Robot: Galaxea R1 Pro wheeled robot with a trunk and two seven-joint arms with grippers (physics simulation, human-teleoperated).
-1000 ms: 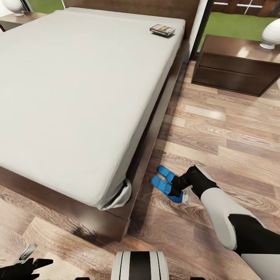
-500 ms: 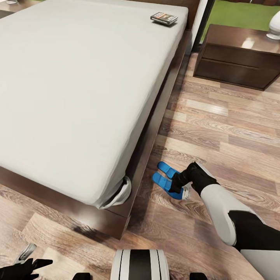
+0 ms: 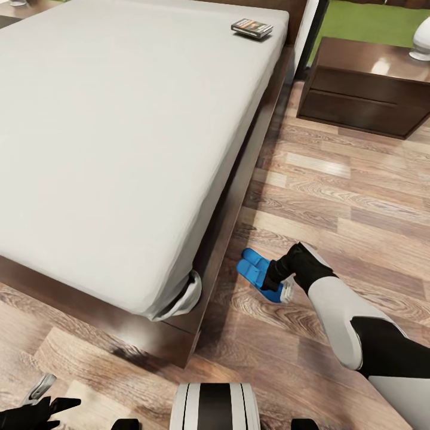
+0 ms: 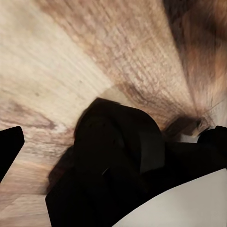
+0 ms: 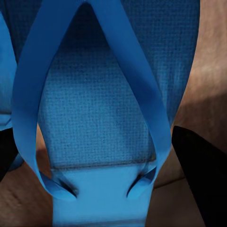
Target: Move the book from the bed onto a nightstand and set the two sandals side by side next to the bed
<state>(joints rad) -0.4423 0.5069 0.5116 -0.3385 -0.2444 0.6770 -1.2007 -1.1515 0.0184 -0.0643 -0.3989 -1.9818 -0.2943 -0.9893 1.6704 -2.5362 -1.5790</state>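
Observation:
Two bright blue sandals (image 3: 255, 269) lie close together on the wood floor by the bed's (image 3: 131, 137) right side, near its foot corner. My right gripper (image 3: 279, 289) is down at the nearer sandal's strap. In the right wrist view that sandal (image 5: 104, 118) lies between the two dark fingertips (image 5: 201, 184), which stand wide apart with floor showing beside it, so the gripper is open. A sliver of the other sandal (image 5: 4, 71) is alongside. The book (image 3: 251, 27) rests on the mattress's far right corner. A nightstand (image 3: 364, 89) stands to the bed's right. My left gripper (image 3: 52, 395) hangs open low by my base.
A white lamp base (image 3: 421, 42) sits on the nightstand. A loose fold of sheet (image 3: 182, 301) hangs at the bed's foot corner. Wood-plank floor (image 3: 346, 197) stretches between the bed and the nightstand. The left wrist view has floor (image 4: 56, 71) and a dark part of my body.
The head view tilted down a little a second ago. Since then my right gripper has edged forward, and the nearer sandal now sits closer to the other one.

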